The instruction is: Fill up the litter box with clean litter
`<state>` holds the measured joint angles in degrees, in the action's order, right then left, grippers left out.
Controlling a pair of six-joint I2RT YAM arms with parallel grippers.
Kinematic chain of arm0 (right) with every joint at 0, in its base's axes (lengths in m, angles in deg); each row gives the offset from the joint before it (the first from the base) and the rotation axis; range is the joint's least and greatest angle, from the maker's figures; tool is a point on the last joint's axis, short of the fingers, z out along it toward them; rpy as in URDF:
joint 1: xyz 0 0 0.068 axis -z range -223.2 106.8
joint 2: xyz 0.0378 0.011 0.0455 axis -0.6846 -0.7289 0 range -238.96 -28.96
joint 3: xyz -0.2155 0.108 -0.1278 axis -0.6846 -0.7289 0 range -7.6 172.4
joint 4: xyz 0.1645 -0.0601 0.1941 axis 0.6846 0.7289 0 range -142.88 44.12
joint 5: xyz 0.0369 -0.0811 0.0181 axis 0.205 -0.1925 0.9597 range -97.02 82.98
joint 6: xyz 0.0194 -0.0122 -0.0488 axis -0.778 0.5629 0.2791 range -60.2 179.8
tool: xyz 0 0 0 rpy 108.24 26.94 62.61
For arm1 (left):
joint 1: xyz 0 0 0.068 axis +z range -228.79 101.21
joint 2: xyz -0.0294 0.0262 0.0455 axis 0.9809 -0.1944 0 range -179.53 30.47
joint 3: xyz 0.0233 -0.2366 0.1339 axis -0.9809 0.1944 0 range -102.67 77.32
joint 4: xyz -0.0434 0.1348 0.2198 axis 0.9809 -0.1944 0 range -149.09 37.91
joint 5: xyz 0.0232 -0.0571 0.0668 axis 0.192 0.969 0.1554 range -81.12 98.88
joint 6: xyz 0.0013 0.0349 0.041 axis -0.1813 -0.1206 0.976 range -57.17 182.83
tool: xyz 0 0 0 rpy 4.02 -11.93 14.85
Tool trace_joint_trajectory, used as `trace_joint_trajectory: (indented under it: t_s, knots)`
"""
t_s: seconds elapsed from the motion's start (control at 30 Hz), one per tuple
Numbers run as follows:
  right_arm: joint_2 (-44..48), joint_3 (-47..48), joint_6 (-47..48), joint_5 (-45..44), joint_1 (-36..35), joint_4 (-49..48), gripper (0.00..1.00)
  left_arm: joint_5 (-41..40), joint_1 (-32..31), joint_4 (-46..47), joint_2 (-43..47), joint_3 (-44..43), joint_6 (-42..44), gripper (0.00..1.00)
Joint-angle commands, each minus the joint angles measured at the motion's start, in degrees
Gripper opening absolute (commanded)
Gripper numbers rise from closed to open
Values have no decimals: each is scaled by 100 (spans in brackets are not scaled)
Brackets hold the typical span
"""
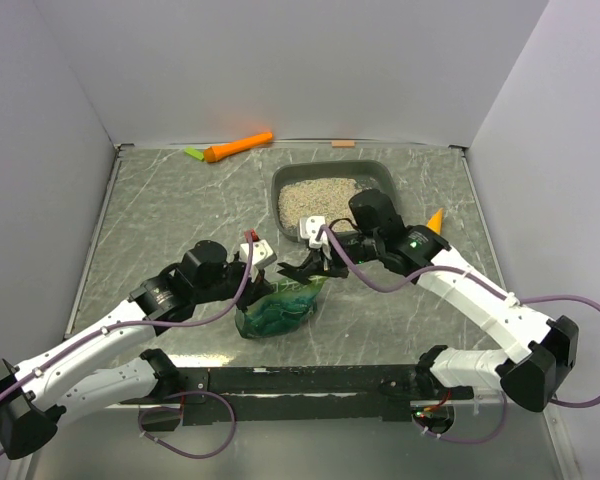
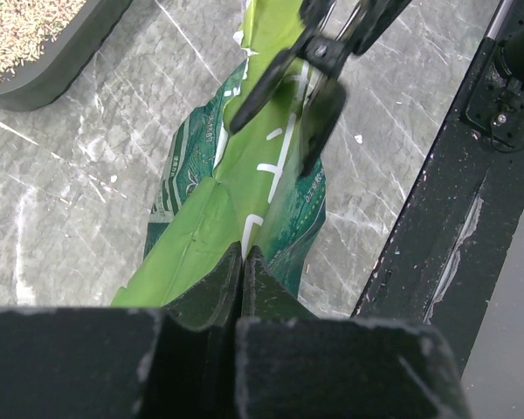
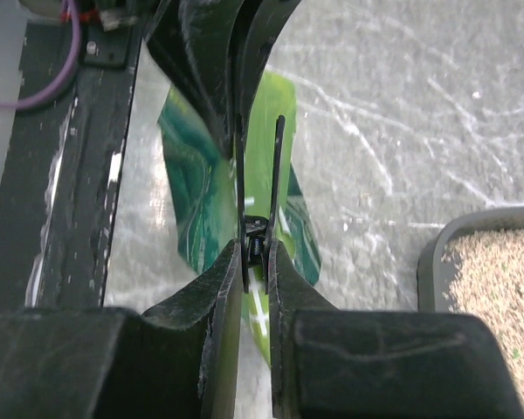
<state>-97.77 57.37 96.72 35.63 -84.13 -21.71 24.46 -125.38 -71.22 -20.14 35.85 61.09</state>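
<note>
Left end effector (image 2: 243, 255) is clamping one end of crinkled green-teal glossy bag (image 2: 236, 175); right end effector (image 3: 256, 250) is squeezing black metal binder clip (image 2: 321, 96) on it. Shallow dark grey plastic litter box (image 1: 378, 172), holding beige-grey granular litter (image 1: 320, 198), is sitting on bench (image 1: 180, 210) just behind.

A grey, marble-veined tabletop (image 1: 180, 200) with pale streaks is boxed in by plain white panels: a back wall (image 1: 290, 70) at 12 o'clock, a left wall (image 1: 30, 150) at 9 o'clock and a right wall (image 1: 550, 120) at 3 o'clock. A scuffed black bar (image 1: 300, 380) runs along the table's edge at 6 o'clock, and a small tan tab (image 1: 343, 144) sits where tabletop meets back wall at 12 o'clock. The light is soft and even, leaving a faint sheen on the tabletop.
</note>
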Motion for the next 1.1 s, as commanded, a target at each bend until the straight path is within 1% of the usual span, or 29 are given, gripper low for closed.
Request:
trace_joint_trajectory:
  t_s: [0.0, 0.13, 0.27, 0.57, 0.8, 0.83, 0.93, 1.07]
  knots:
    - [-26, 508, 745, -134, 50, 907, 0, -28, -8, 6, 95, -54, -107, 1]
    - [-210, 666, 851, -231, 32, 1215, 0, -72, -8, 6, 130, -63, -125, 1]
    - [-369, 622, 869, -222, -38, 1250, 0, -89, -17, 15, 209, -54, -134, 1]
    - [-615, 358, 877, -582, -222, 1180, 0, -133, -8, 33, 289, -45, -143, 1]
    - [-887, 639, 1027, -1337, -495, 1628, 0, -230, -8, 6, 288, -71, -143, 1]
    - [-923, 675, 1027, -1661, -530, 1776, 0, -256, -8, 6, 306, -63, -143, 1]
    - [-1020, 771, 1001, -2154, -653, 1944, 0, -257, -8, 24, 376, -36, -143, 1]
    - [-967, 789, 1018, -2471, -662, 2102, 0, -283, -8, 24, 376, -45, -143, 1]
